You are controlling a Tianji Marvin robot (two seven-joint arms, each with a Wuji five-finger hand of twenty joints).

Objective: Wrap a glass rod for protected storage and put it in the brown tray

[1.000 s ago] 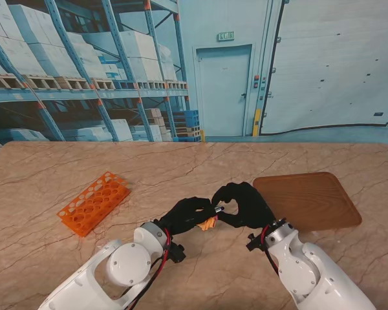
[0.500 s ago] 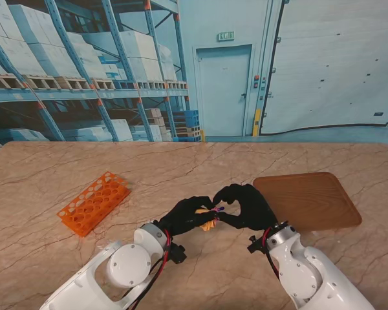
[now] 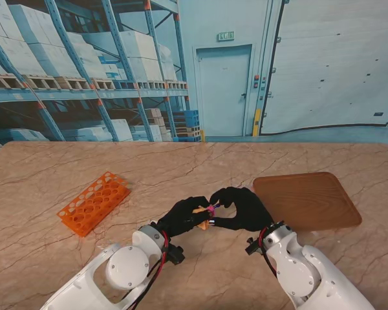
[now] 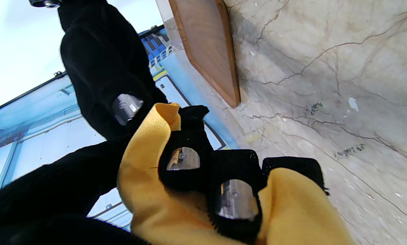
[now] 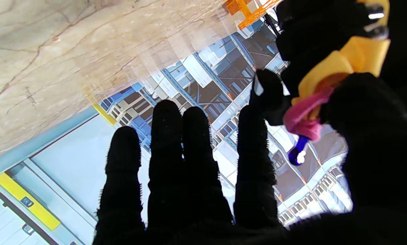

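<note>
My left hand (image 3: pixel 183 217) is shut on a yellow cloth (image 4: pixel 145 194) bunched around the glass rod. The cloth (image 3: pixel 205 225) shows only as a small patch between the two hands in the stand view. A blue rod tip (image 5: pixel 297 153) pokes out of the cloth's end (image 5: pixel 346 61). A pink band (image 5: pixel 302 117) sits on that end, between my right hand's parted thumb and forefinger. The right hand (image 3: pixel 244 209) meets the left well above the table, its other three fingers (image 5: pixel 176 163) stretched out. The pink band (image 3: pixel 211 208) marks where they touch. The brown tray (image 3: pixel 308 200) lies to the right.
An orange test-tube rack (image 3: pixel 94 202) lies on the marble table (image 3: pixel 181 168) to the left of my hands. The tray's edge (image 4: pixel 206 47) stands close behind the right hand (image 4: pixel 101 68) in the left wrist view. The rack (image 5: pixel 247 8) also appears in the right wrist view.
The right hand has dropped slightly and closed in on the left. The pink band now shows between the fingertips at the cloth's end. The left hand has barely moved.
</note>
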